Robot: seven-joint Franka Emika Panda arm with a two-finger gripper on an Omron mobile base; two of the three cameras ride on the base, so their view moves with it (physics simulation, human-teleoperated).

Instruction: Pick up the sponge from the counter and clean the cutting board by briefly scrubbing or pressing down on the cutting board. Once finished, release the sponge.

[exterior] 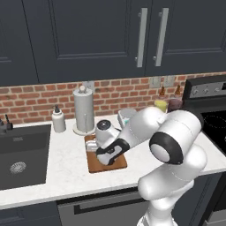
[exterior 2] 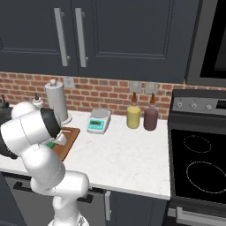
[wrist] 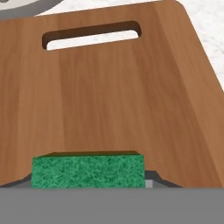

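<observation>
Sponge (wrist: 88,170) sits clamped in the gripper (wrist: 89,183), green face up, low over the middle of the cutting board (wrist: 109,100), though contact with the wood I cannot confirm. If the hand presses hard and slides, I reckon the board could skid across the counter (exterior: 66,172) instead of being scrubbed. Farther on, past the slot handle, stands the paper towel roll (exterior: 84,109); a long forward stroke might shove the board into its base.
</observation>
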